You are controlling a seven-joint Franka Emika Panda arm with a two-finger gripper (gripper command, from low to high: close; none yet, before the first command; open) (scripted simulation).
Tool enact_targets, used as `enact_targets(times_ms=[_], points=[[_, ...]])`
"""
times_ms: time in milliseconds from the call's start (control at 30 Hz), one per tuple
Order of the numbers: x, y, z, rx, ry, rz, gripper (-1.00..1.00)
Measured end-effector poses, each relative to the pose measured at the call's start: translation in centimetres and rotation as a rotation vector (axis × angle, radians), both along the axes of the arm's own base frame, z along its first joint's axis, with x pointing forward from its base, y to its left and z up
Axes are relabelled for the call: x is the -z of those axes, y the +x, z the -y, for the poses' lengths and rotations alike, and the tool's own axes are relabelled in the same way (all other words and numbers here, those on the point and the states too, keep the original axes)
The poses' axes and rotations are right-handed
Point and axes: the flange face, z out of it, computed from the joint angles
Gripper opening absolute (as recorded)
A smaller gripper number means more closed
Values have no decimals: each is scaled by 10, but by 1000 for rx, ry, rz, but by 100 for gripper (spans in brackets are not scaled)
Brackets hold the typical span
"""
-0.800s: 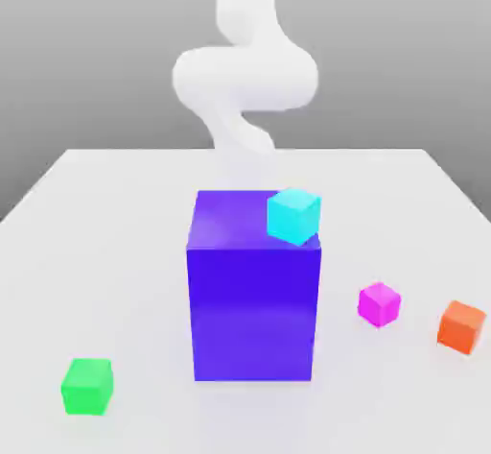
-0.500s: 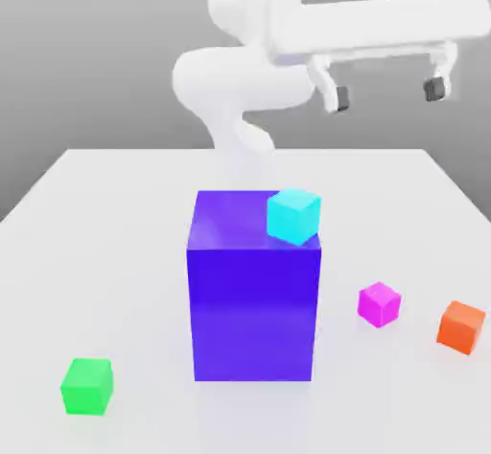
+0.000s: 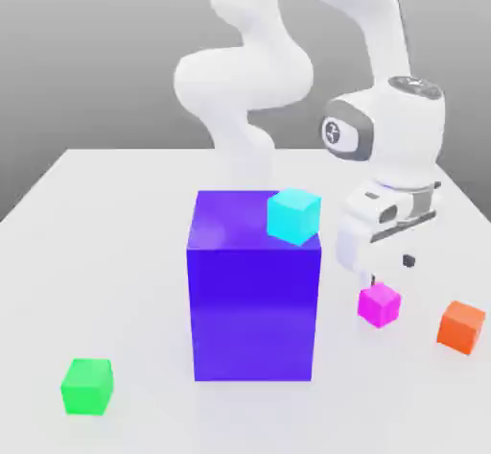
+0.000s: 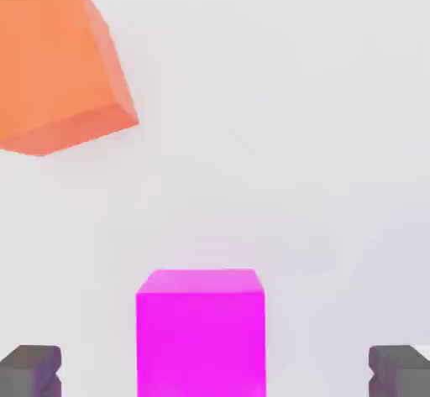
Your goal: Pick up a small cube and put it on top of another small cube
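The small magenta-pink cube [image 3: 379, 305] rests on the white table, to the exterior view's right of the big blue-purple block [image 3: 253, 298]. My gripper [image 3: 388, 269] hangs just above it, pointing down and open. In the hand view the cube [image 4: 201, 331] lies between the two dark fingertips [image 4: 30, 370], with a wide gap on each side and nothing touching it.
An orange cube [image 3: 461, 326] [image 4: 57, 64] lies on the table close to the magenta one, further to the exterior view's right. A cyan cube [image 3: 292, 215] sits on top of the tall block near its right edge. A green cube [image 3: 87, 386] lies at the front left.
The hand has come down from high above the table to just over the magenta cube, still open. None of the cubes have moved.
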Motion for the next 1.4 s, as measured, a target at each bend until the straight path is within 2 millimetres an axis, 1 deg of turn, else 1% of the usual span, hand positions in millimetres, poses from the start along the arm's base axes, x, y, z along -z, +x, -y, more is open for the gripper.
enact_targets(times_ms=[167, 200, 367, 400, 433, 500, 700, 767, 833, 867, 900, 933, 967, 1000, 1067, 1133, 1200, 1267, 1400], points=[[40, -3, 0, -2, 0, -4, 0], [45, -3, 1, -2, -1, -3, -100], [45, -4, 1, -2, 0, -3, -100], [48, -4, 1, -2, -1, -2, -100], [45, -3, 1, -2, -1, -2, -100], [33, -2, 0, -2, 0, -2, -100], [-12, -4, 0, -5, -3, -1, -100], [-17, 6, 3, 46, -4, 9, -100], [-21, 16, -4, 65, 2, 37, -100], [-26, 27, -7, 58, 10, 54, -100], [-32, 42, -5, 58, 18, 74, -100], [-40, 62, 1, 65, 24, 95, -100], [-48, 84, 11, 79, 29, 118, -100], [-57, 106, 26, 98, 30, 141, -100], [-73, 148, 64, 141, 25, 183, -100], [-84, 178, 105, 174, 10, 202, -100], [-94, 199, 145, 195, -7, 213, -100], [-103, 216, 185, 209, -26, 221, -100], [-123, 238, 267, 227, -64, 233, -100]])
